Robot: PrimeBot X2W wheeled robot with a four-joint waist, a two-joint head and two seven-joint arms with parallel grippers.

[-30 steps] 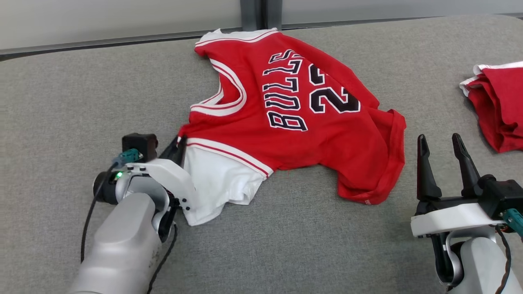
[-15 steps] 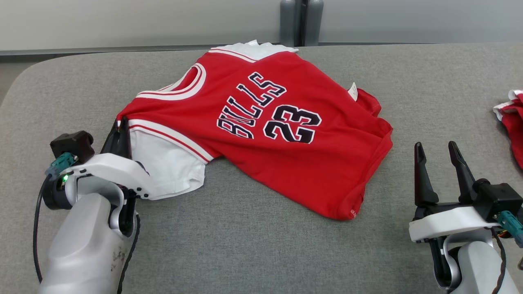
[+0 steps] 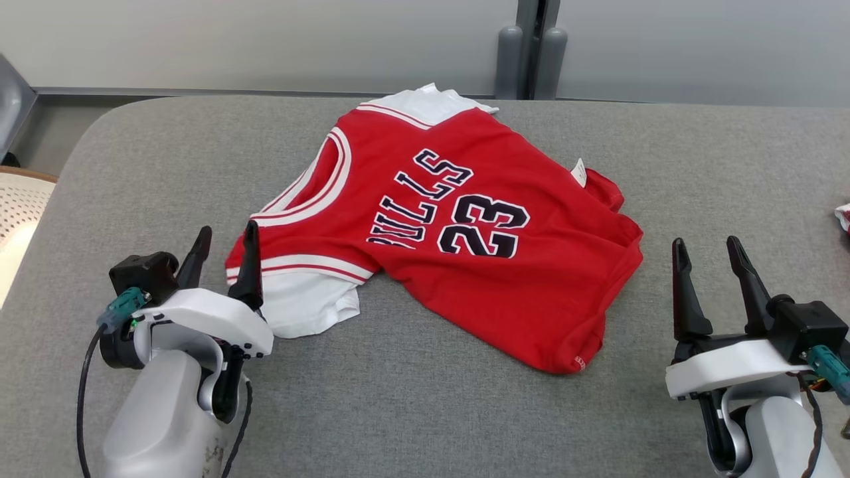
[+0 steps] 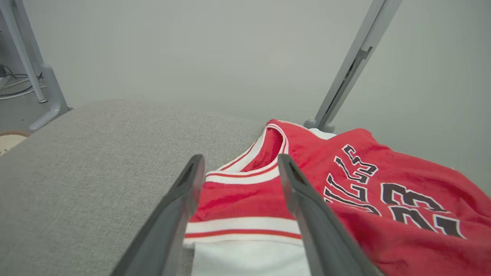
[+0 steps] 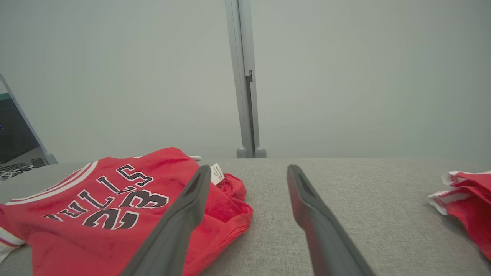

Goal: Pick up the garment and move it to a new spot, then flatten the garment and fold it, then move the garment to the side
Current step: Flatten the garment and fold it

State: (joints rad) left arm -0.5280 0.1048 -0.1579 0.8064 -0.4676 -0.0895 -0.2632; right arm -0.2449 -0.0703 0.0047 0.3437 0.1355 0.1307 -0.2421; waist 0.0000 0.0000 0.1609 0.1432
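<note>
As it lies rumpled, red garment (image 3: 518, 292), white trim, black 23

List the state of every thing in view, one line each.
Red Bulls jersey with white sleeves: lying rumpled on the grey padded table, not gripped.
Left gripper: open, fingers apart by the jersey's shoulder.
Right gripper: open, empty, clear of the jersey.
Second red and white garment: bunched on the table's right side.

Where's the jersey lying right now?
In the head view the jersey lies at centre, its white sleeve right by the left gripper and its hem just short of the right gripper.
</note>
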